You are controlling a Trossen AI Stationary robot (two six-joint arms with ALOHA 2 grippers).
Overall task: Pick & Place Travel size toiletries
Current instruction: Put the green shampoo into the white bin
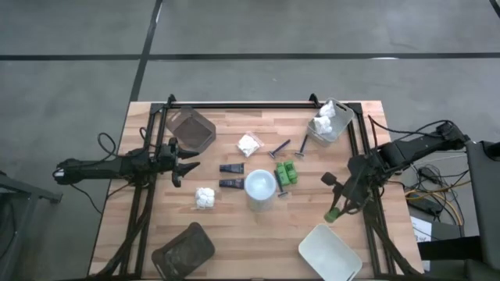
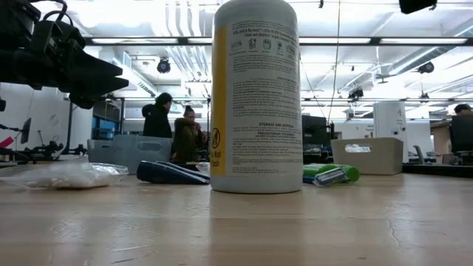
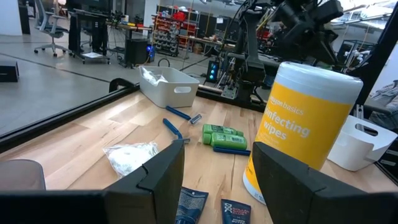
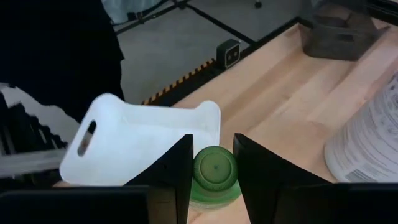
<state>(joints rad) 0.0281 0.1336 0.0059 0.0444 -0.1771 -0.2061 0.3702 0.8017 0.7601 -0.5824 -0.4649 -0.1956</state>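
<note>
The yellow white-capped bottle [image 1: 260, 190] stands upright mid-table, large in the low view [image 2: 256, 96]. Around it lie two dark tubes [image 1: 231, 176], white packets [image 1: 250, 144] [image 1: 205, 197], razors [image 1: 280, 148] and green pieces [image 1: 287, 173]. My left gripper [image 1: 187, 165] [image 3: 217, 180] is open, left of the tubes and touching nothing. My right gripper [image 1: 337, 204] [image 4: 214, 171] is shut on a green piece [image 1: 334, 212], just beyond the near-right white tray [image 1: 328, 251]. My right gripper pinches the green piece between its two fingers, one on each side of its round body [image 4: 214, 177]. The piece's round end faces the wrist camera. In the high view the piece sticks out past the fingertips toward the table's near edge. It is clear of the table.
A white tray at the far right [image 1: 328, 123] holds white packets. Dark trays sit at the far left [image 1: 191, 129] and near left [image 1: 183, 250]. A black frame rail [image 1: 242, 105] runs along the far edge. People stand in the room beyond the table [image 2: 174, 129].
</note>
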